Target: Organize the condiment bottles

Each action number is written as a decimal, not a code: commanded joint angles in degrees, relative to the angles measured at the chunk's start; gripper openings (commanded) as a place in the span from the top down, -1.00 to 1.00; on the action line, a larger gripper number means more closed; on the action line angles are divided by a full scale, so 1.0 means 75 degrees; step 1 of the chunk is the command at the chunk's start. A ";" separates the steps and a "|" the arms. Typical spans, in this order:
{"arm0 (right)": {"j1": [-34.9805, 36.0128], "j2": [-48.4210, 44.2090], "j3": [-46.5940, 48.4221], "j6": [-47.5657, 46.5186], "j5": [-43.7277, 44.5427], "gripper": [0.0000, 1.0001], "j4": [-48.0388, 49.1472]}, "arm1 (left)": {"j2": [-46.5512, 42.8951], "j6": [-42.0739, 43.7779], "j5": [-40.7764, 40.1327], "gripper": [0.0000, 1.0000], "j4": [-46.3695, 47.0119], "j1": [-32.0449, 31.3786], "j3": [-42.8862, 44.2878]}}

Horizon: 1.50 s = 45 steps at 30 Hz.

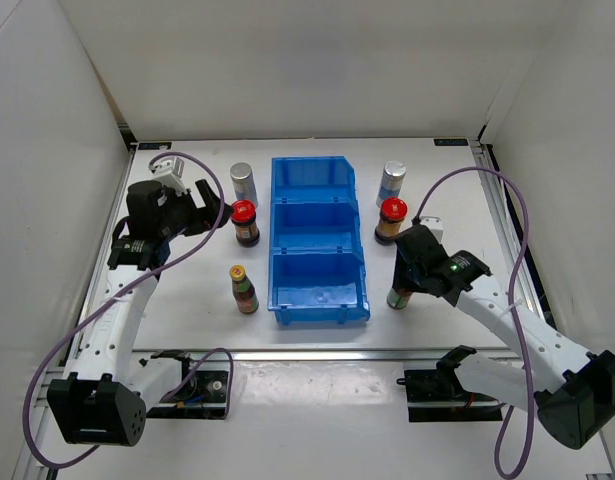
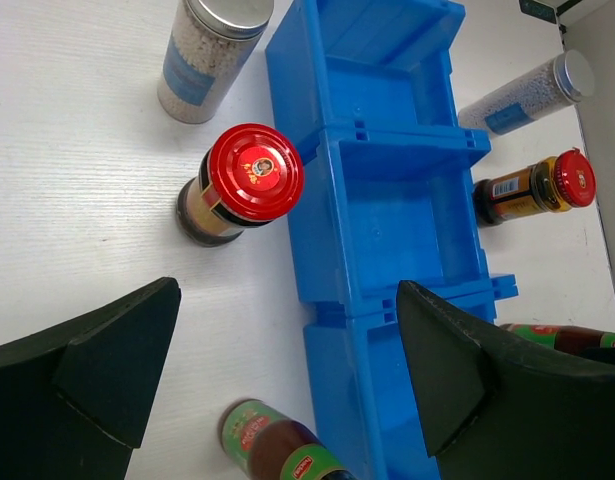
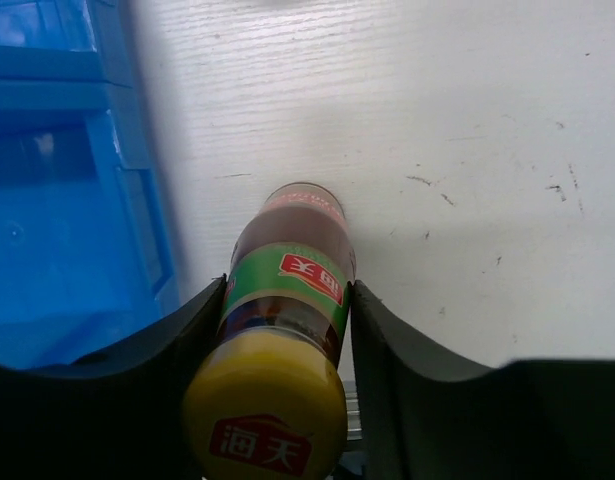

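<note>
Yellow-capped bottle (image 3: 290, 262) in right claw (image 3: 288, 292), just outside blue bin (image 3: 77, 200).

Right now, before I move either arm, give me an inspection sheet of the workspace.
Surface: white table; blue bin at centre, all three compartments empty.
Job's things: left silver-topped bottle, left red-capped bottle and left yellow-capped bottle upright beside the bin; right silver-topped bottle and right red-capped bottle upright; right yellow-capped bottle in a grip.
Clutter: nothing seen.
Grippers: left gripper open, empty, near the left red-capped bottle; right gripper shut on the right yellow-capped bottle.
Cables: left purple cable and right purple cable loop off the arms.
Surroundings: white walls.
</note>
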 commanded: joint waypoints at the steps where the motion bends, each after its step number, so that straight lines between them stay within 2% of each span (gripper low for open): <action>1: 0.0024 -0.0095 0.0024 0.0040 0.0408 0.07 0.0136 | -0.0170 0.0122 -0.0097 -1.00 -0.0086 0.0014 -0.0050; 3: 0.0024 -0.0095 0.0024 -0.0041 0.0408 0.28 0.0136 | -0.0170 0.0122 -0.0097 -1.00 -0.0086 0.0014 -0.0050; 5: 0.0024 -0.0095 0.0164 -0.0111 0.0338 0.39 0.0136 | -0.0170 0.0192 -0.0168 -1.00 -0.0156 0.0014 -0.0050; 9: 0.0024 -0.0166 0.1028 -0.0498 0.0338 0.67 -0.0028 | -0.0170 0.0192 -0.0238 -1.00 -0.0156 0.0014 0.0020; 14: 0.0165 -0.0001 0.2330 -0.1293 -0.0036 0.79 -0.0192 | -0.0170 0.0192 -0.0238 -1.00 -0.0227 0.0014 0.0090; 23: 0.1499 0.1099 0.3714 -0.1694 -0.0799 0.92 -0.0017 | -0.0241 0.0333 -0.0401 -1.00 -0.0227 0.0014 0.0090; 27: 0.1957 0.1708 0.3588 -0.1694 -0.0530 0.92 0.0567 | -0.0241 0.0333 -0.0402 -1.00 -0.0227 0.0014 0.0090; 37: 0.1958 0.2577 0.2077 -0.1519 -0.0355 0.92 0.2149 | -0.0557 0.0473 -0.0333 -1.00 -0.0297 -0.0055 0.0090; 39: 0.1958 0.2646 0.1911 -0.1414 -0.0354 0.79 0.2326 | -0.0651 0.0567 -0.0145 -1.00 -0.0297 -0.0056 0.0090; 41: 0.1958 0.2647 0.1910 -0.1308 -0.0354 0.79 0.2327 | -0.0721 0.0567 0.0007 -1.00 -0.0297 -0.0056 0.0090; 45: 0.1958 0.2647 0.1840 -0.1225 -0.0354 0.40 0.2327 | -0.0979 0.0181 0.0582 -1.00 -0.0074 -0.0056 -0.0261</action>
